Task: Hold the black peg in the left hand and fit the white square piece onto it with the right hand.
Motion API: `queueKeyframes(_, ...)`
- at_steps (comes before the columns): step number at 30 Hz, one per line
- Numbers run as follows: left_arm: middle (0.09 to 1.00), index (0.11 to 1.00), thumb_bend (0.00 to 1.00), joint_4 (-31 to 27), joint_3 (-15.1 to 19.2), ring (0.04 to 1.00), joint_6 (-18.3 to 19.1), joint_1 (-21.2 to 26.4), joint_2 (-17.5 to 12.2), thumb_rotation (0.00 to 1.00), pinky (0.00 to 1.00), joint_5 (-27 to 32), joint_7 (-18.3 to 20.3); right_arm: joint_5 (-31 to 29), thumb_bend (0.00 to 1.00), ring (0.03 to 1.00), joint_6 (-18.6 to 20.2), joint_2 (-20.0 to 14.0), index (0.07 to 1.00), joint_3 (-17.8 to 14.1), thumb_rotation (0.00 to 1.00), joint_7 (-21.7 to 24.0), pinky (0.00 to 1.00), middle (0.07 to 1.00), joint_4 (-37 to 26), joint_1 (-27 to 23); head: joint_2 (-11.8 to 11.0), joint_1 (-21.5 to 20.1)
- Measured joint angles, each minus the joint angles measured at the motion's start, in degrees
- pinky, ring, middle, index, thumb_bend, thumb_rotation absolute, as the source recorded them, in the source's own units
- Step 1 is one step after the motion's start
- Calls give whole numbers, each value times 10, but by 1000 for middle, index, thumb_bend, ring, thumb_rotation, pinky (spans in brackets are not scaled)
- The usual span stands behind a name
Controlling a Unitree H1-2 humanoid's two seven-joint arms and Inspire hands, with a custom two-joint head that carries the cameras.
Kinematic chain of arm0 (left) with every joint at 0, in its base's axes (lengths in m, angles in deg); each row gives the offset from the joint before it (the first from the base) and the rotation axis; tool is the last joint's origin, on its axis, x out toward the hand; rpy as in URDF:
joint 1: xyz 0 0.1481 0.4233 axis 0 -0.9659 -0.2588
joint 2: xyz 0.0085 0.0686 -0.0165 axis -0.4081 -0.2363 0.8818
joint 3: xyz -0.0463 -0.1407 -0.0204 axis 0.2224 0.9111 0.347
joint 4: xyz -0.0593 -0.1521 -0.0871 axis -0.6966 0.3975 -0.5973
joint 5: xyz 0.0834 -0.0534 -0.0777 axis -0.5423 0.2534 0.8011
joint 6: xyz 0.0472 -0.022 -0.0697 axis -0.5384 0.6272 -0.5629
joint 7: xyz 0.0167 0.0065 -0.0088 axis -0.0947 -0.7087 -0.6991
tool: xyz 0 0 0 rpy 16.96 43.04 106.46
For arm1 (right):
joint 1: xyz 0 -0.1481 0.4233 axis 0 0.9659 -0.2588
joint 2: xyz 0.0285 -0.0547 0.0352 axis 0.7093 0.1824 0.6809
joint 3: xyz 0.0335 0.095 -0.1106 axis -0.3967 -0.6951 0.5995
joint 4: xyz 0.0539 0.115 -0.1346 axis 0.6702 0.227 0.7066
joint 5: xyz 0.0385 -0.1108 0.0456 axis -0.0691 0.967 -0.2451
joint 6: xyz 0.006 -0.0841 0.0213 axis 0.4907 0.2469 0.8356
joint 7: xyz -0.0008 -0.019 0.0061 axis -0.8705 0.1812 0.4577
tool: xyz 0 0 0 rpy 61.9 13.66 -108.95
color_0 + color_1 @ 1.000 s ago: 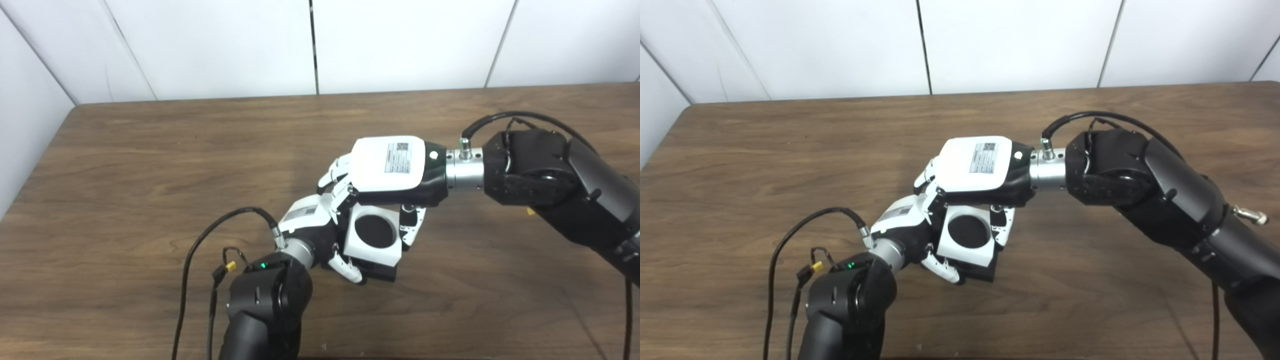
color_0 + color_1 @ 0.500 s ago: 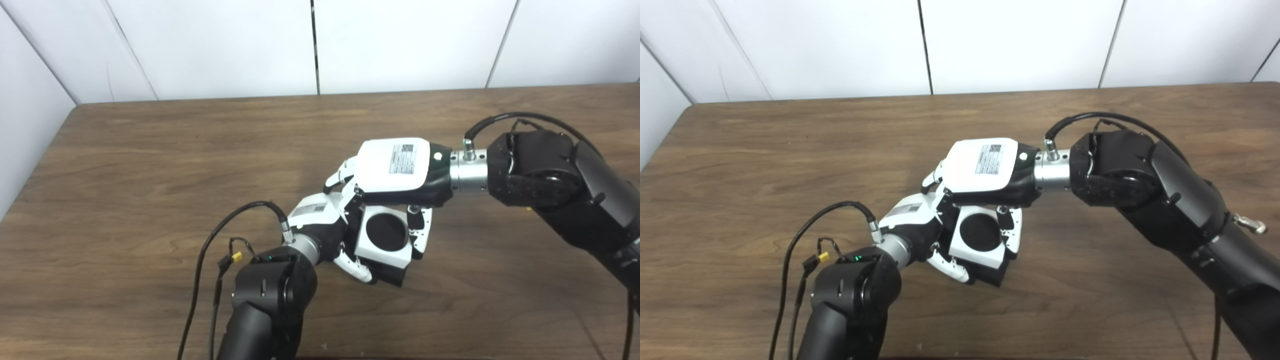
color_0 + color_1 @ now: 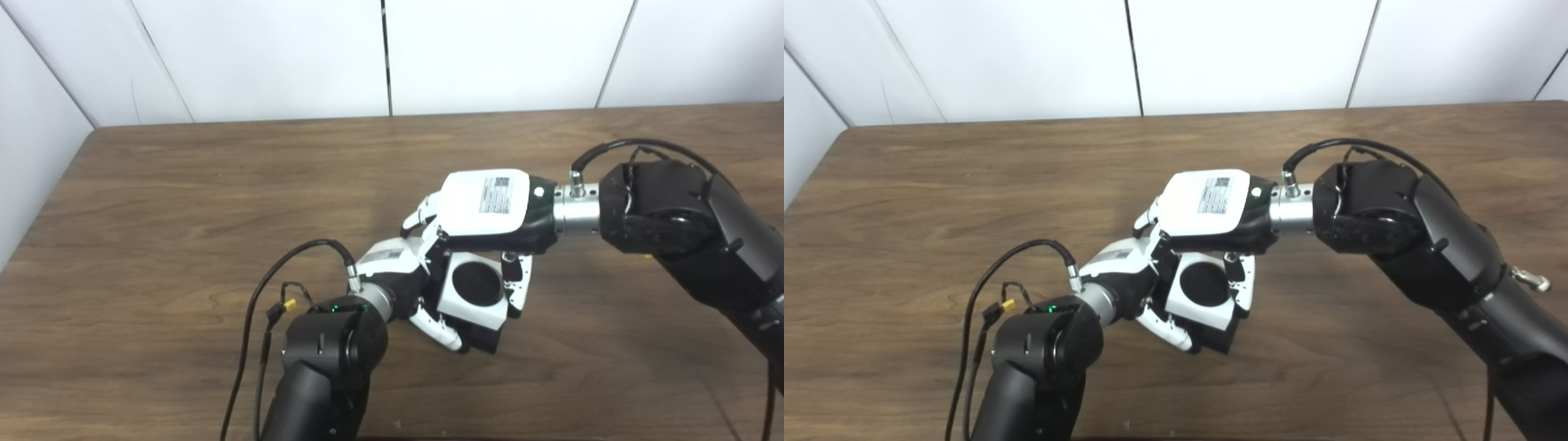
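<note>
Both hands meet over the brown wooden tabletop (image 3: pixel 184 202).
The right hand (image 3: pixel 487 205) grips the white square plastic piece (image 3: pixel 473 294) just beneath its palm; the left hand (image 3: pixel 401 275) beside it clasps the black peg (image 3: pixel 484 337), whose round end fills the piece's hole.

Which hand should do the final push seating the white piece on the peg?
Right. The right hand sits above the white square piece with its fingers on the sides. The left hand is beneath, holding the black peg, so it likely should just brace.
</note>
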Motion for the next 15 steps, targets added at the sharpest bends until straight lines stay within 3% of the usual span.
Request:
queueKeyframes(7, 1000, 1000, 1000, -8, 8, 1000, 8, 1, -4, 374, 1000, 5, 7, 0, 904, 850, 14, 5, 674, -5, 256, 8, 802, 754, 0, 1, 0, 4)
queueKeyframes(15, 987, 985, 1000, -24, 58, 1000, 7, -6, -2, 400, 1000, 40, 16, -11, 999, 885, 63, 7, 746, -6, 335, 51, 826, 813, -7, -10, 2, 3)
